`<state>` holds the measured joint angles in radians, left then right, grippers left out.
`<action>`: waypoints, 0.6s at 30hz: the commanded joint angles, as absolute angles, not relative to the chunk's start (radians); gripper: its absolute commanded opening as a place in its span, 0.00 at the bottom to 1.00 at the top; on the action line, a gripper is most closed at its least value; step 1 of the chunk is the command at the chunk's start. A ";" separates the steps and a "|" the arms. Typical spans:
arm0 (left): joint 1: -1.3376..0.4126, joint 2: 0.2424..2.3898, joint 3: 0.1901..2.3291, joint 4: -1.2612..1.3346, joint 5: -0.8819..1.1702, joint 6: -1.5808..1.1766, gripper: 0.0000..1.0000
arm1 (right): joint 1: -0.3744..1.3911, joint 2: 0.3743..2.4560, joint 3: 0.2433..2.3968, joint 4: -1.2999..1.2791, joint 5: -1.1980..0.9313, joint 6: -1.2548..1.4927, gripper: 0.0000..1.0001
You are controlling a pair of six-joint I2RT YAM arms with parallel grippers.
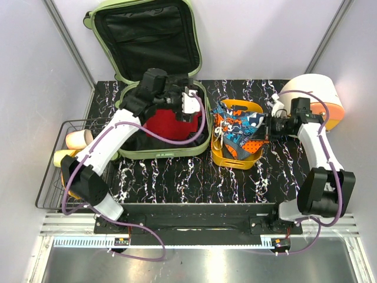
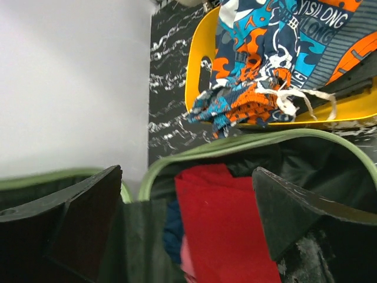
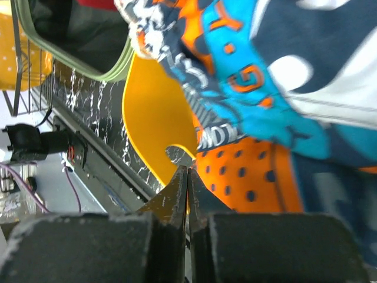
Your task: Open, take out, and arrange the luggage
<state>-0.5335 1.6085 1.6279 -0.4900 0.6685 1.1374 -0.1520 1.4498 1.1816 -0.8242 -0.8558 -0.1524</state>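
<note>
The luggage (image 1: 165, 154), a pale-green suitcase, lies open at the back left with its black-lined lid propped upright. My left gripper (image 1: 189, 106) hangs open over its lower half. In the left wrist view the wide-apart fingers (image 2: 88, 212) frame a folded red cloth (image 2: 224, 224) inside the shell, whose green rim (image 2: 235, 144) curves beyond. My right gripper (image 1: 266, 127) is at the right edge of the yellow-orange tray (image 1: 235, 160). Its jaws are pressed together (image 3: 187, 171) beside orange dotted fabric, and I see nothing clearly between them.
Patterned blue, orange and white clothes (image 1: 241, 127) are heaped in the tray. A black wire basket (image 1: 50, 177) with cups (image 1: 76, 140) stands at the left. A white and orange round object (image 1: 312, 94) sits at the back right. Grey walls close in the sides.
</note>
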 commanded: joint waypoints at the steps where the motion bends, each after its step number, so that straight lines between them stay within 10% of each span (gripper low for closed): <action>1: -0.483 1.514 1.566 -0.377 0.648 0.763 0.97 | -0.088 1.359 1.138 -0.848 -0.874 -0.152 0.06; 11: -0.361 1.554 1.658 -0.635 0.538 0.322 0.99 | -0.037 1.364 1.344 -0.623 -0.697 -0.081 0.65; 18: -0.278 1.718 1.756 -0.800 0.422 0.091 0.99 | 0.116 1.547 1.289 -0.565 -0.548 -0.081 0.67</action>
<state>-0.3199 1.6035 1.6569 -0.6666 0.4877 0.2737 0.0273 1.4380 1.3312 -0.6231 -0.6632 -0.0906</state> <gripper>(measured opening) 0.988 0.666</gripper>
